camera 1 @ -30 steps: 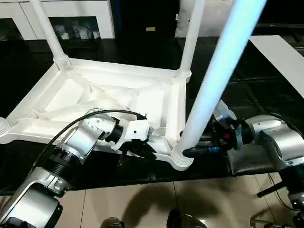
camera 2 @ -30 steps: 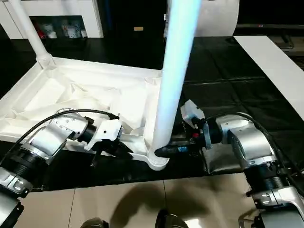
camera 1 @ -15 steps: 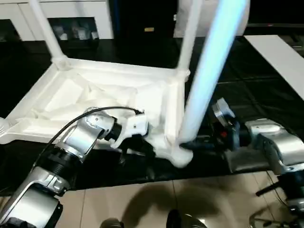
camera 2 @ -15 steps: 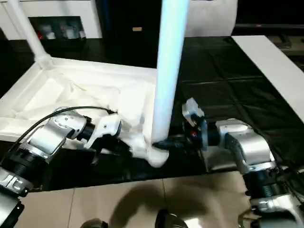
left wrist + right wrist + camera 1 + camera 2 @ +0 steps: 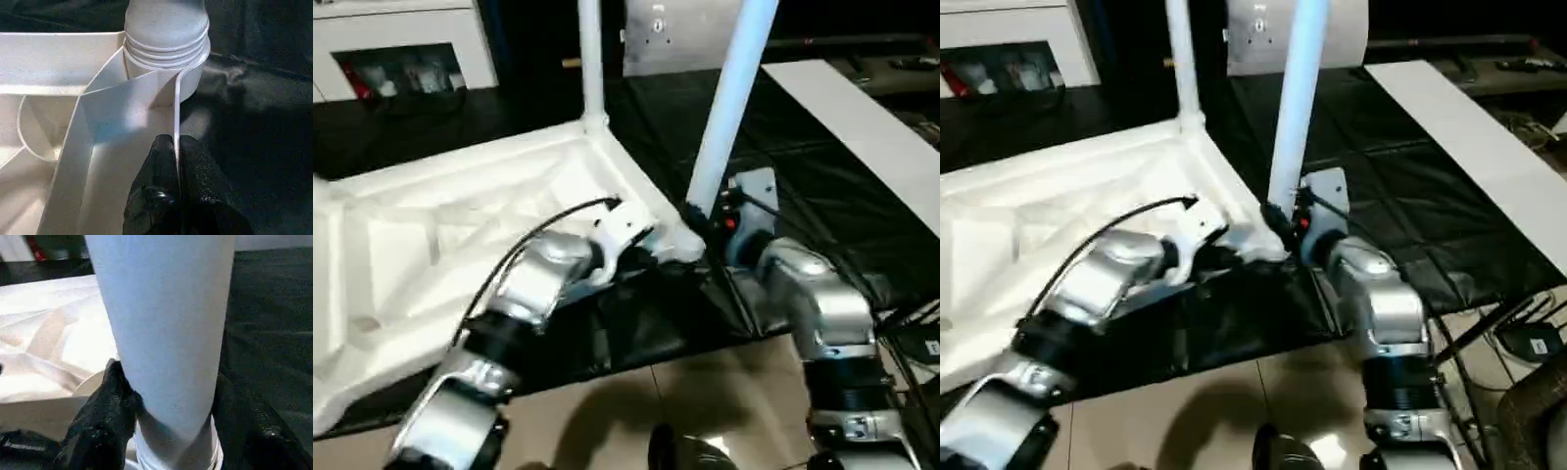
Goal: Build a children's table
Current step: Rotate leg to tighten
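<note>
- White children's table (image 5: 460, 225) lies upside down on our black-sheeted desk (image 5: 822, 186).
- Our left end effector (image 5: 176, 161) pinches its rim wall.
- Our right end effector (image 5: 168, 416) clasps the corner leg (image 5: 166, 323).

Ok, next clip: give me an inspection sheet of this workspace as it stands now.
Surface: black-sheeted work table.
Job's things: white table top lying underside up; near leg and far leg upright in corner sockets.
Clutter: nothing seen.
Hands: left hand pinched shut on the top's rim; right hand closed around the near leg's base.
Cables: black cable over the left forearm; wires on the floor.
Surroundings: white cabinet, tiled floor.
</note>
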